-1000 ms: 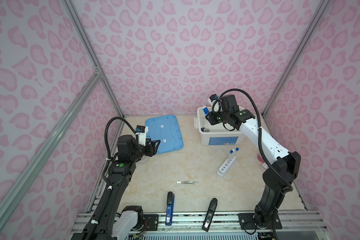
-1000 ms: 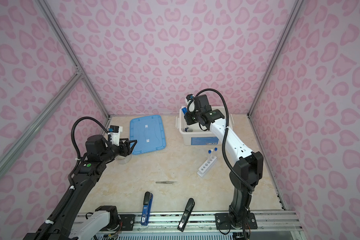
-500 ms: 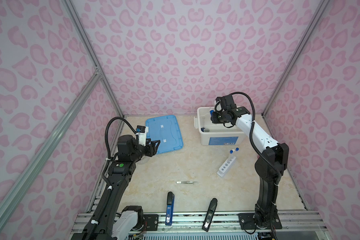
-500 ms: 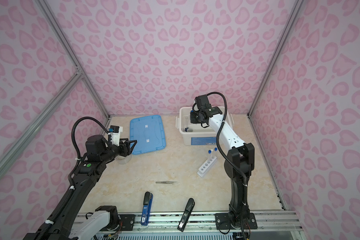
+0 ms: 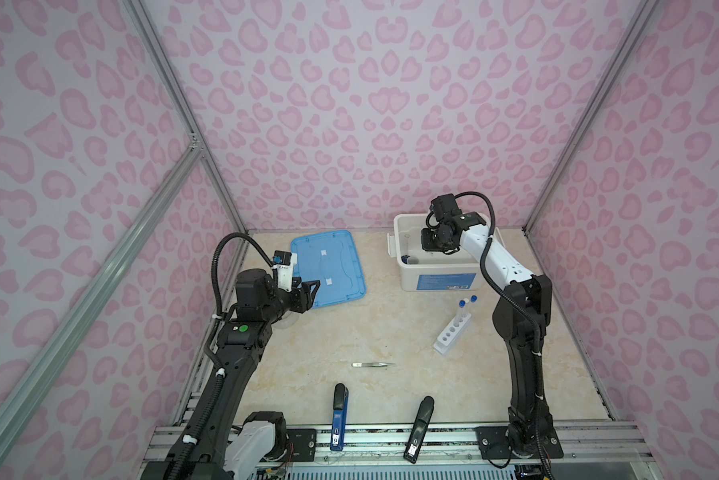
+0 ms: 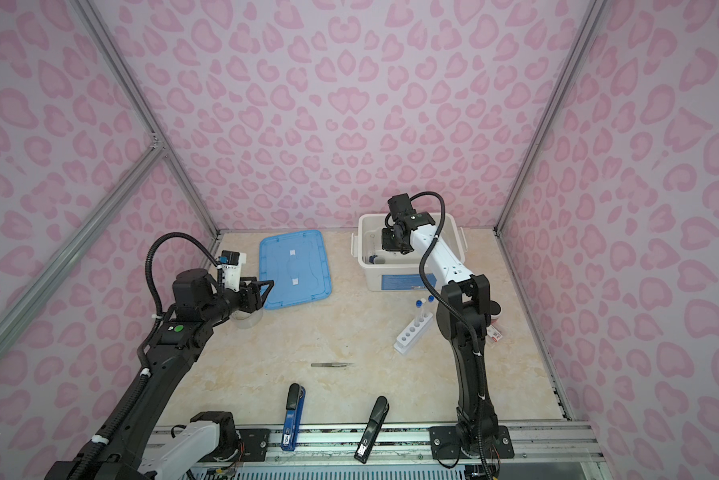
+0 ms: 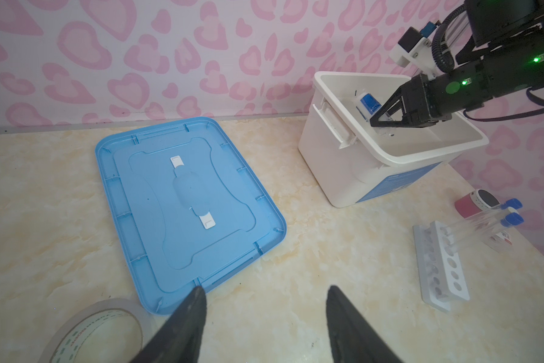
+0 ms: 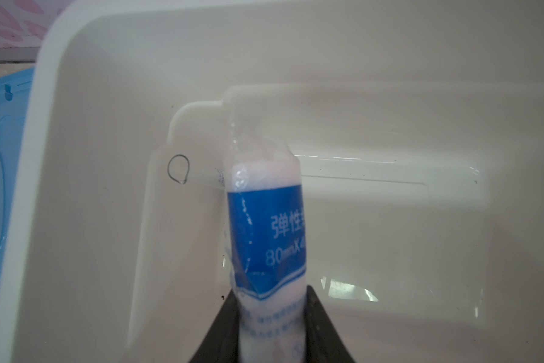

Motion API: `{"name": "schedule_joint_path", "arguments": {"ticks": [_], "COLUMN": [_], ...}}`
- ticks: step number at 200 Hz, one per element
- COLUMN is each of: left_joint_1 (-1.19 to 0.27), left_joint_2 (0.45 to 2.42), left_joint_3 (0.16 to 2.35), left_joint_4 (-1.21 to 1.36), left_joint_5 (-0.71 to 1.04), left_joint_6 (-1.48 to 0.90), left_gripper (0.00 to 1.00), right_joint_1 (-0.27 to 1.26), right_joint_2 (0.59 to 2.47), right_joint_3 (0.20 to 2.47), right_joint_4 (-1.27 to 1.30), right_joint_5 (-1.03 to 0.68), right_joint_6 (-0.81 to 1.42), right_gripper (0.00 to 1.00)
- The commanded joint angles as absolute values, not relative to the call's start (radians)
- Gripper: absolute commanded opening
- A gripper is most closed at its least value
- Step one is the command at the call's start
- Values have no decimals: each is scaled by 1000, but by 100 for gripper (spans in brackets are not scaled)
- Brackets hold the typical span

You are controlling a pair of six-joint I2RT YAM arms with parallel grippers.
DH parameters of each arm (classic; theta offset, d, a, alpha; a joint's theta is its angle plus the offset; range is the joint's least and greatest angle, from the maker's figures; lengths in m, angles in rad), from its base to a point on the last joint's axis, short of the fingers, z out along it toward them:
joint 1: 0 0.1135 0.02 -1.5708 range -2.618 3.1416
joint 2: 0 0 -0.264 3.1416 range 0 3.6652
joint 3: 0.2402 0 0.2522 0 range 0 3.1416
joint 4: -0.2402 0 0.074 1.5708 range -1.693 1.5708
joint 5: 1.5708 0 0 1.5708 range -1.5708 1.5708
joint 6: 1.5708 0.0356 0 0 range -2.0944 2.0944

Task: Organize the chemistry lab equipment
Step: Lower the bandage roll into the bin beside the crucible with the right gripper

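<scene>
My right gripper (image 8: 272,290) is shut on the white-and-blue bandage roll, which is film-wrapped with a blue label, and holds it in the top of the white bin (image 5: 445,280). A clear cylinder (image 8: 201,177) lies on the bin floor beside it, and its blue base (image 5: 412,260) shows in a top view. The white rack (image 5: 451,334) stands in front of the bin with two blue-capped test tubes (image 5: 466,307) in it. Metal tweezers (image 5: 372,365) lie mid-table. My left gripper (image 7: 264,289) hangs open and empty by the blue lid's (image 7: 186,207) near corner.
A clear tape roll (image 7: 98,330) lies beside my left gripper. A blue stapler-like tool (image 5: 339,415) and a black one (image 5: 420,419) sit at the front edge. A pink-red canister (image 7: 475,202) stands to the right of the rack, by the right arm's elbow.
My right gripper has come down from above the bin's rim into the bin, still holding the bandage roll. The left arm has not moved.
</scene>
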State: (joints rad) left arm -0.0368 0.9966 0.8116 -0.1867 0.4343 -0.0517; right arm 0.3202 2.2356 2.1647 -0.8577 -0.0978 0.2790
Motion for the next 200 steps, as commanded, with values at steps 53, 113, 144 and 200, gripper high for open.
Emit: {"name": "schedule_joint_path", "arguments": {"ticks": [53, 113, 144, 200], "left_joint_1": [-37, -37, -37, -37], "left_joint_2": [1003, 1005, 1000, 1002], "left_joint_3": [828, 818, 810, 810], "left_joint_4": [-196, -191, -192, -199], "left_joint_5": [420, 420, 416, 411], "left_joint_6": [-25, -31, -31, -29], "left_gripper": [63, 63, 63, 63], "right_joint_1": [319, 315, 313, 311], "right_joint_2": [2249, 2269, 2283, 2333], "right_joint_3": [2101, 2076, 2073, 2112], "right_joint_4": [-850, -844, -831, -835], "right_joint_5": [-81, -81, -83, -87], "right_joint_6": [312, 313, 314, 309], "right_gripper": [29, 29, 29, 30]}}
